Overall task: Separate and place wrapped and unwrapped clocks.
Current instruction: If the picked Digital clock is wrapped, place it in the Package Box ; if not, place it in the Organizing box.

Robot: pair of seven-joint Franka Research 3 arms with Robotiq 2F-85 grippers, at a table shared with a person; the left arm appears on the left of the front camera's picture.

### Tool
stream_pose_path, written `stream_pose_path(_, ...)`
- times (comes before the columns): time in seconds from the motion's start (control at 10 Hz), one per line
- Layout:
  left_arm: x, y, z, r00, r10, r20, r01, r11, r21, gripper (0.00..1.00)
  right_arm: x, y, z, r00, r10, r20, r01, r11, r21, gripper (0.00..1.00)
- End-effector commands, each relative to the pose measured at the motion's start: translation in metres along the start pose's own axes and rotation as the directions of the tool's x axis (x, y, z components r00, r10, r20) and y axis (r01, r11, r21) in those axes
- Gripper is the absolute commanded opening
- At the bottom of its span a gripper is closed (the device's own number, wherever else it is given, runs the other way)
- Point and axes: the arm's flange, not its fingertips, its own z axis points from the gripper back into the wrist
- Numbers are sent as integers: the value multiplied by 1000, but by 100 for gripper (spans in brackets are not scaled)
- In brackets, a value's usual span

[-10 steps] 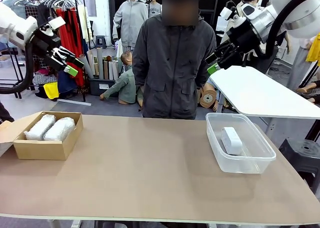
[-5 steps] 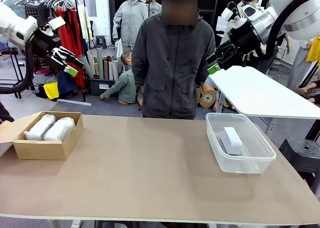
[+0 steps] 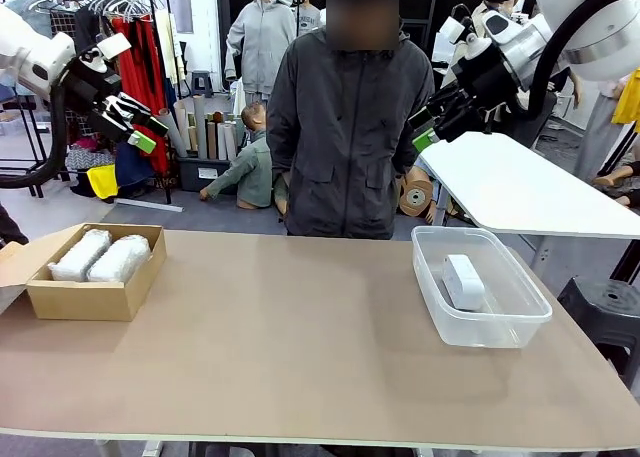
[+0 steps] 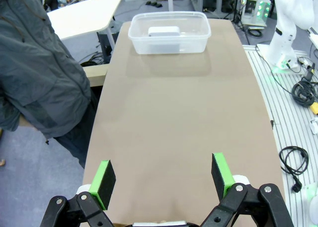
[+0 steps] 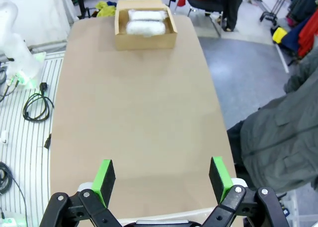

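two wrapped clocks (image 3: 100,257) lie side by side in the brown cardboard box (image 3: 90,299) at the left edge of the frame, each an oblong lump under whitish, cloudy bubble wrap, their long sides touching. the unwrapped clock (image 3: 463,281), a plain white block with rounded corners, lies flat in the clear plastic tub (image 3: 500,327) at centre right. both sit on the tan table (image 3: 300,337). the left gripper (image 3: 140,127) hangs high at upper left, fingers spread apart and holding nothing. the right gripper (image 3: 428,127) hangs at upper right, also spread wide and empty. a person in a grey jacket (image 3: 345,137) stands at the far side.
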Motion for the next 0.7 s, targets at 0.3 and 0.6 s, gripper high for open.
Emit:
stream_pose_path(0.3,0,-2,0,1000,-1,-8,1,1000,4,100,-6,-22,-22,989,57,133,-67,995,74,100)
stream_pose_path(0.6,0,-2,0,1000,-1,-8,1,1000,4,100,-3,-27,-30,990,28,138,-41,995,96,100)
